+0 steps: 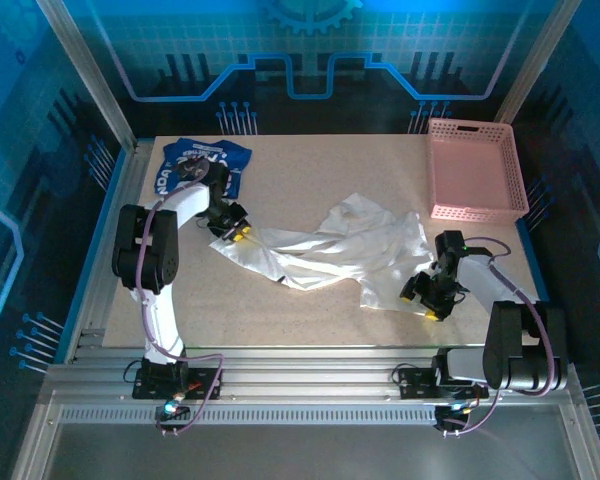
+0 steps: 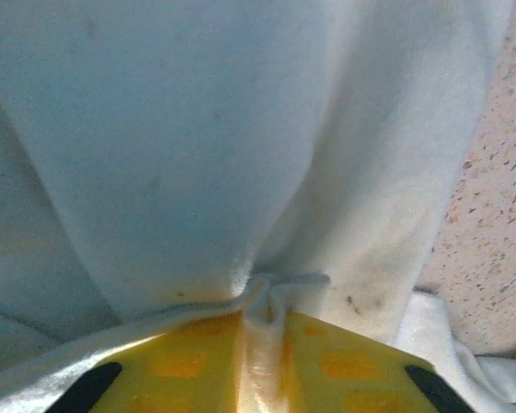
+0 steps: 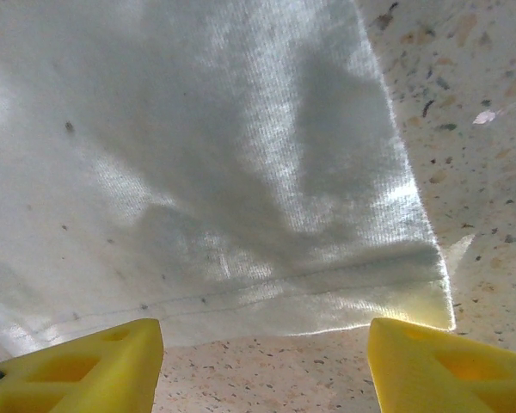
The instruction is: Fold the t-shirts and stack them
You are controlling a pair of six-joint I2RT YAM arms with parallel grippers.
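Pink basket point(image 1: 477, 170) at 1 o'clock, blue t-shirt point(image 1: 205, 160) at 11; left gripper point(image 2: 262, 323) pinches white t-shirt point(image 1: 340, 250), open right gripper point(image 3: 262, 344) faces its hem at 12.

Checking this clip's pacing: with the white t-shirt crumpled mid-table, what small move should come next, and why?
Probably: ease the right gripper forward and close on the hem of the white t-shirt. Its fingers stand open just short of that hem, flat on the table, while the left gripper pinches a fold at the other end; two holds could spread it.
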